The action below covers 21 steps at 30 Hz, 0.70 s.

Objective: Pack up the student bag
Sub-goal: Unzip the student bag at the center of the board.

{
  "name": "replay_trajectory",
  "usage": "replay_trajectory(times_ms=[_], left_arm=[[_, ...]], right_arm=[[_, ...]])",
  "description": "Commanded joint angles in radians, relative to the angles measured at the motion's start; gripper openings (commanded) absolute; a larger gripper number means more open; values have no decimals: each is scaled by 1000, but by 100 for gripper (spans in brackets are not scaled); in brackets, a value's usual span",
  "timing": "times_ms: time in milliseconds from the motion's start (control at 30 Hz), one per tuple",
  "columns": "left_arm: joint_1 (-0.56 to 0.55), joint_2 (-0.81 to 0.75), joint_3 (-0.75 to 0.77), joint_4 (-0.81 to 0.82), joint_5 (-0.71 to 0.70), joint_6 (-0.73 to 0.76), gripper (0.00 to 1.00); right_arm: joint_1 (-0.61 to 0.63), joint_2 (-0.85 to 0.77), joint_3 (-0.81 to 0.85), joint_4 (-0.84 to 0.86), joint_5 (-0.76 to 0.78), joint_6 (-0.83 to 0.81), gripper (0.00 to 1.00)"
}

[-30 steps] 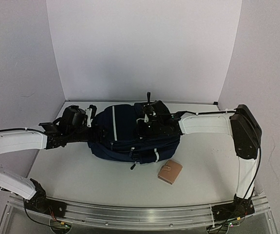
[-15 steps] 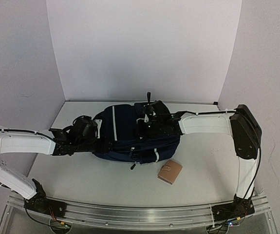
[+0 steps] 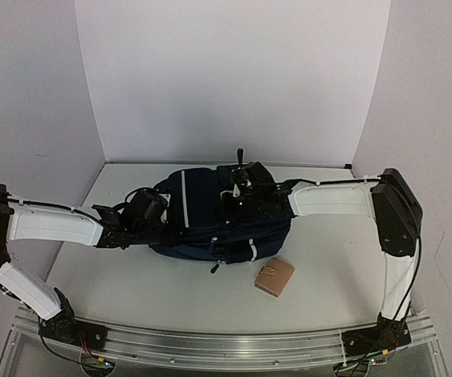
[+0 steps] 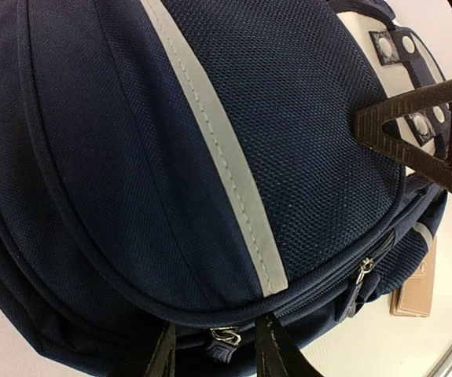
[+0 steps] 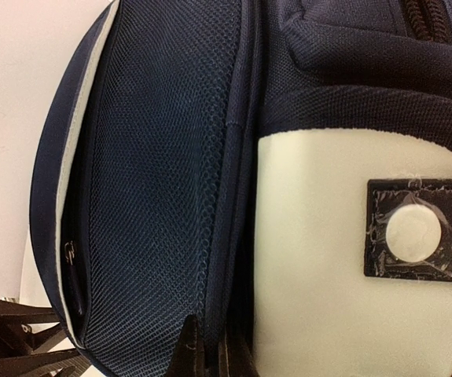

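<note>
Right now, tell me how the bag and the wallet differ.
The bag is navy with white stripes; the wallet is tan. The bag is far bigger and bulges; the wallet is small and flat. Both lie on the table, the wallet by the bag's near side.

The navy student bag [image 3: 202, 216], pale-striped and bulging, lies flat with its white-patched front up.
</note>
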Motion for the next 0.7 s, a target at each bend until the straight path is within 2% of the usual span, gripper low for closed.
replay_trajectory(times_ms=[0, 233, 400, 667], left_arm=[[-5, 39, 72, -35, -87, -43, 28], [-10, 34, 83, -92, -175, -90, 10], [-10, 15, 83, -112, -205, -108, 3], [-10, -25, 115, -222, -293, -136, 0]], right_arm=[[-12, -26, 28, 46, 76, 8, 0], [-12, -35, 19, 46, 92, 7, 0], [-12, -37, 14, 45, 107, 4, 0], [-12, -61, -12, 42, 173, -17, 0]])
